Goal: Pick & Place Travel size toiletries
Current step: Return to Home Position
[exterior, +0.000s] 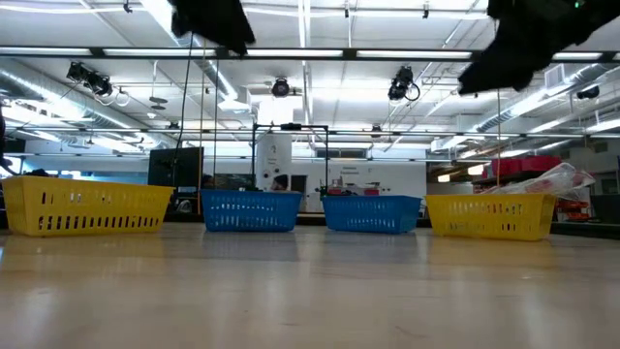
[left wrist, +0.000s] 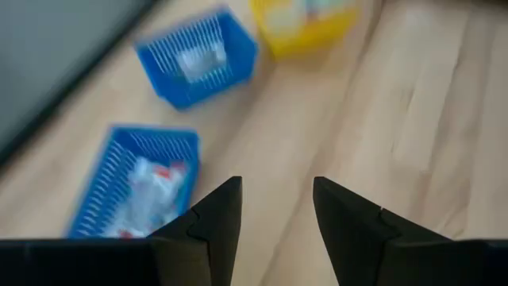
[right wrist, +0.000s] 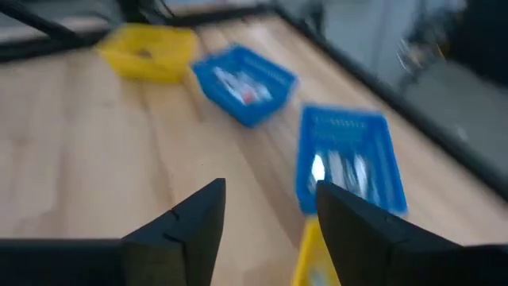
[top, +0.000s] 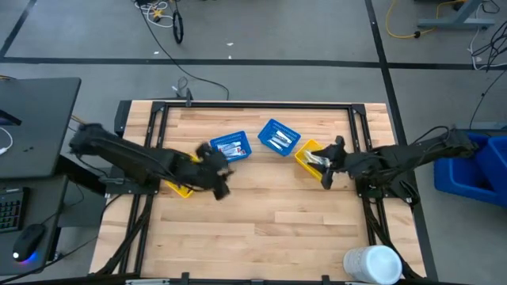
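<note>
Wooden table point(top: 269, 237) spreads wide below left gripper point(left wrist: 278, 187) and right gripper point(right wrist: 271, 187).

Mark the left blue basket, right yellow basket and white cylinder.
left blue basket point(exterior: 250, 213): low view, front wall.
right yellow basket point(exterior: 489, 218): low view, front wall.
white cylinder point(top: 372, 264): high view, its middle.

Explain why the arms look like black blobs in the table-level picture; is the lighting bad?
Low view: bright ceiling lights sit behind the left arm and right arm, leaving backlit silhouettes; the table has a pale sheen. High view: even light, no glare on the wood. Wrist views: the open left gripper and right gripper show dark against the wood.
</note>
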### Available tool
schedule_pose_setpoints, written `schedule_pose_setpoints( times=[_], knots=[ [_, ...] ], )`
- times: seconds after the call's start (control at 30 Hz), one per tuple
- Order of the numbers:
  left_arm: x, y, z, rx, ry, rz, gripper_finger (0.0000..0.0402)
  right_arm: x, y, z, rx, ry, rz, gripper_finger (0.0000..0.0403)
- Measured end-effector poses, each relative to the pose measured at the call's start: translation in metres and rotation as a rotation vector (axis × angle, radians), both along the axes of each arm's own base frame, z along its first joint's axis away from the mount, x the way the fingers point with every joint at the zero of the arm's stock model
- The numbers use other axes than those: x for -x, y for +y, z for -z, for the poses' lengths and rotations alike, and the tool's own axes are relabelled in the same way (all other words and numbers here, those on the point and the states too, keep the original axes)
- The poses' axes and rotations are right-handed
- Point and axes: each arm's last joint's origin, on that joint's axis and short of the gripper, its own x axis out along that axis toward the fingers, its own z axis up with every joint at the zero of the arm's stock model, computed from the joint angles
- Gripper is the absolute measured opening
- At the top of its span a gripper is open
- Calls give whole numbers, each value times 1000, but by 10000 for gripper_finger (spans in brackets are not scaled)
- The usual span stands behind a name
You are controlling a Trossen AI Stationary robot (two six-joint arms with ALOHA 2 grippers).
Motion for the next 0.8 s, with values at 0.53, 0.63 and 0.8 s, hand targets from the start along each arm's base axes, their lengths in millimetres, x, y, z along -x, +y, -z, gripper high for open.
schedule_pose_setpoints(
  times=[0.53,0.63,0.8],
  knots=[
    [124,36,-13,-42,-472,138,167,16,-3,-29,127,-155,-137,150],
    [135,38,7,-60,-583,223,167,21,-4,-31,131,-164,-141,143],
    [158,45,37,-100,-689,262,167,33,-7,-23,102,-164,-131,134]
  ],
)
